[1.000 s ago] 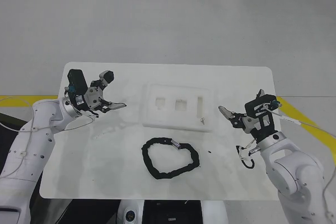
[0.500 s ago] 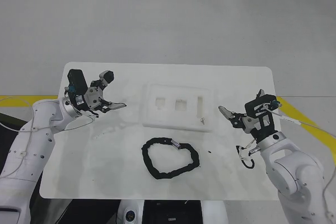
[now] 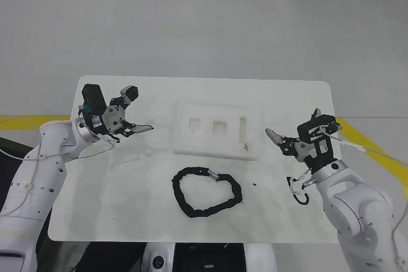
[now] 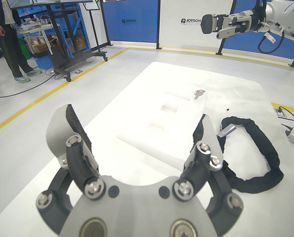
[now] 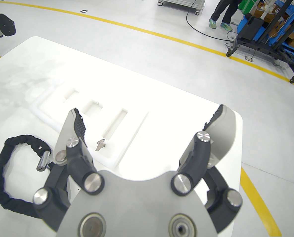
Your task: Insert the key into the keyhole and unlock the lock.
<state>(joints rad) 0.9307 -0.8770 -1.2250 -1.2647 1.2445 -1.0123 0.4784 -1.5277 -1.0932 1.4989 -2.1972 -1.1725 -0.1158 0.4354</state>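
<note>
A black fabric-sleeved chain lock [image 3: 205, 193] lies looped at the table's front middle, its silver lock cylinder [image 3: 208, 174] [image 4: 226, 130] [image 5: 42, 161] at the top of the loop. A small silver key [image 3: 245, 145] [image 4: 198, 93] [image 5: 100, 144] lies on the right end of the white foam tray [image 3: 217, 128]. My left gripper [image 3: 134, 110] [image 4: 137, 122] hovers open over the table's left side, apart from both. My right gripper [image 3: 294, 127] [image 5: 149, 119] hovers open at the right, beyond the tray, holding nothing.
The foam tray has three recessed pockets [image 3: 219, 126]. A small ring [image 4: 162, 107] sits in the middle pocket. A black hook-shaped cable clip [image 3: 300, 197] hangs by the right arm. The white table [image 3: 109, 204] ends close to both arms.
</note>
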